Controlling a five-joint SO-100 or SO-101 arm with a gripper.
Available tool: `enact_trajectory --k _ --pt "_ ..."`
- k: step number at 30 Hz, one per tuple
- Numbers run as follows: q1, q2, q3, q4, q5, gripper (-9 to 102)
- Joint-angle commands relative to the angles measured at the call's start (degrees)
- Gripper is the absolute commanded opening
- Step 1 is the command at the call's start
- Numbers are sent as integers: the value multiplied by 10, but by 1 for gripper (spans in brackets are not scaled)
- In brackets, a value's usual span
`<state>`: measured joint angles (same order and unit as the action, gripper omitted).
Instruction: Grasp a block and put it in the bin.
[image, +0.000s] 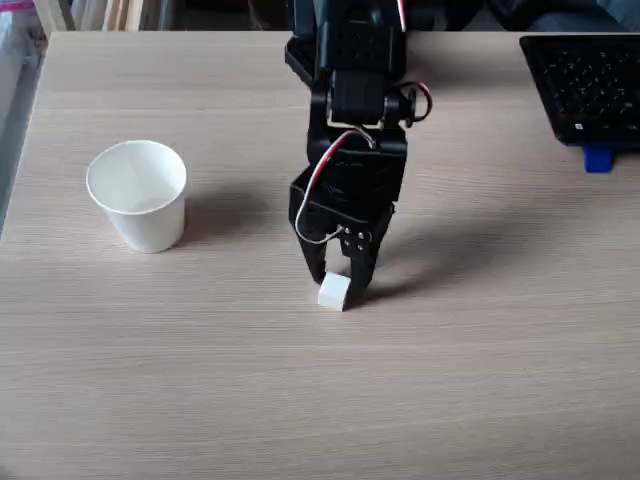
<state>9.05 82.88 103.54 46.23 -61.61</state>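
Black gripper (338, 282): fingers closing around small white cube block (334, 291) on wooden tabletop (480, 380), ready for lifting; white paper cup bin (139, 195) at ten o'clock.

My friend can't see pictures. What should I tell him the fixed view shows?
A black robot gripper reaches down with its jaws around a small white block on a wooden table. A white paper cup stands upright to the left.

The black arm (355, 90) is seen reaching down from the upper centre of the frame, wrist pitched steeply downward. The gripper (336, 283) is lowered at centre, jaws narrowly parted.
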Motion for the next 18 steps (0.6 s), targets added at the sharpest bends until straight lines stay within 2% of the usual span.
enact_trajectory --k 1,6,18 --pt "-5 4 -19 3 -6 16" --pt "-6 4 -21 3 -6 14" --pt "-3 8 -20 3 -8 1"
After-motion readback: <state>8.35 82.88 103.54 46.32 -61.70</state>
